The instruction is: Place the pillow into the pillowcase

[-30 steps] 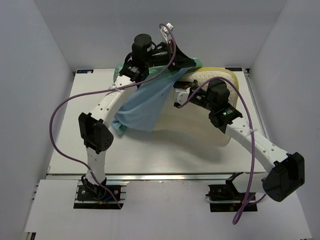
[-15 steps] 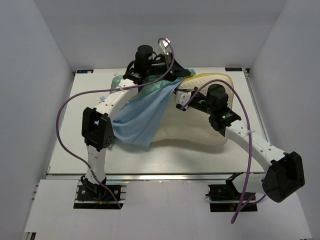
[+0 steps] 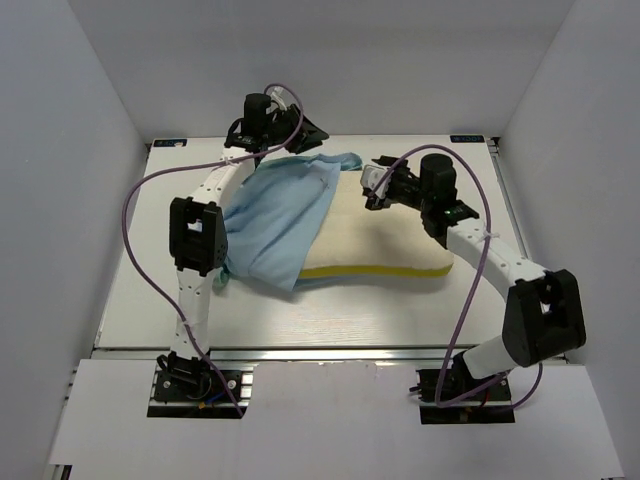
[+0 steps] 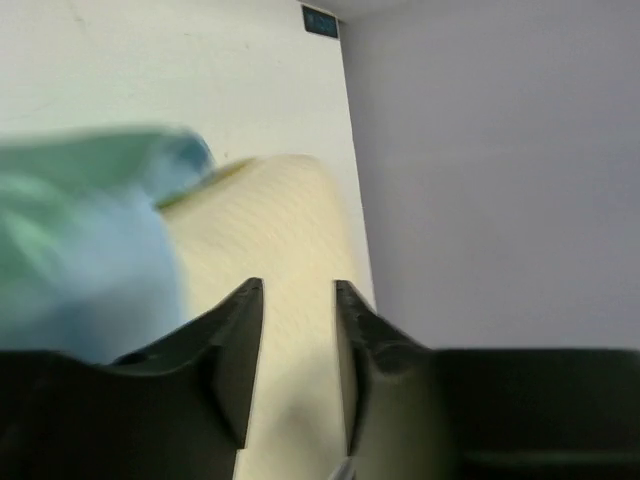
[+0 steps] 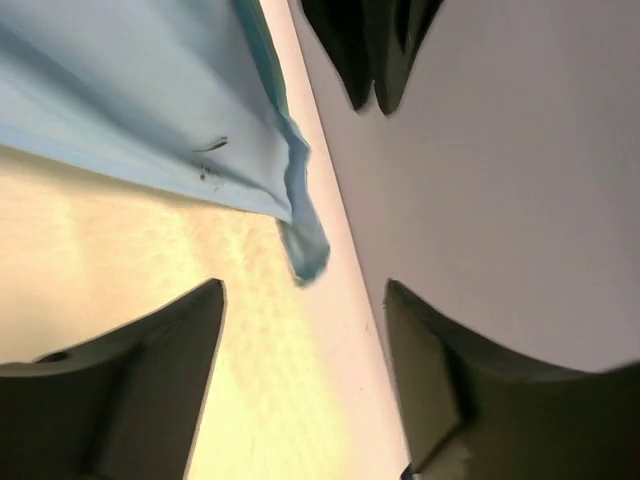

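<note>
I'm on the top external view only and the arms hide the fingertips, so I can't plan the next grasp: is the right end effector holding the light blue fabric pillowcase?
Observer: No. In its wrist view the right end effector stands open, nothing between its fingers.
Operator: And the left one?
Observer: The left end effector is open too and empty; the cream-white soft pillow lies beyond its tips.
Operator: Where's the hem?
Observer: The right wrist view shows the pillowcase hem lying across the pillow, one loose corner sticking out.

We see the pillowcase [image 3: 272,215] as limp matt light-blue cloth, the pillow [image 3: 370,238] as soft cream fabric, finely dotted, and the table [image 3: 380,305] as smooth matt white.
</note>
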Robot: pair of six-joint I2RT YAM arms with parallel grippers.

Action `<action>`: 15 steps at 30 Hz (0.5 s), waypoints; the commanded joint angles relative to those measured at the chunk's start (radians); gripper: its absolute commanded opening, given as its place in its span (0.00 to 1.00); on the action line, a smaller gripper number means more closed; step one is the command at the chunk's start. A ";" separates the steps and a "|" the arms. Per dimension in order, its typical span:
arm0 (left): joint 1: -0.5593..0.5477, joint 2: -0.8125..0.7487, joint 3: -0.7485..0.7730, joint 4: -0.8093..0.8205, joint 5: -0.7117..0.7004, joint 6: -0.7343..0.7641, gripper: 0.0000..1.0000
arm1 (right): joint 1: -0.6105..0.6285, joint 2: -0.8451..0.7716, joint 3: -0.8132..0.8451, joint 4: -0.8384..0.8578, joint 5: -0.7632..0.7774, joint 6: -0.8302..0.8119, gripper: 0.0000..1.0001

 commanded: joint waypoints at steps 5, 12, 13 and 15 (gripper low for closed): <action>0.022 -0.044 0.122 -0.134 -0.110 0.117 0.73 | -0.043 -0.205 0.066 -0.232 -0.116 0.056 0.80; -0.019 -0.313 0.124 -0.211 -0.226 0.365 0.80 | -0.053 -0.313 0.126 -0.904 -0.351 -0.216 0.85; -0.043 -0.374 0.011 -0.226 -0.268 0.467 0.80 | -0.053 -0.324 0.076 -0.915 -0.348 -0.218 0.87; -0.163 -0.571 -0.144 -0.229 -0.347 0.574 0.80 | -0.053 -0.354 0.022 -0.915 -0.336 -0.212 0.89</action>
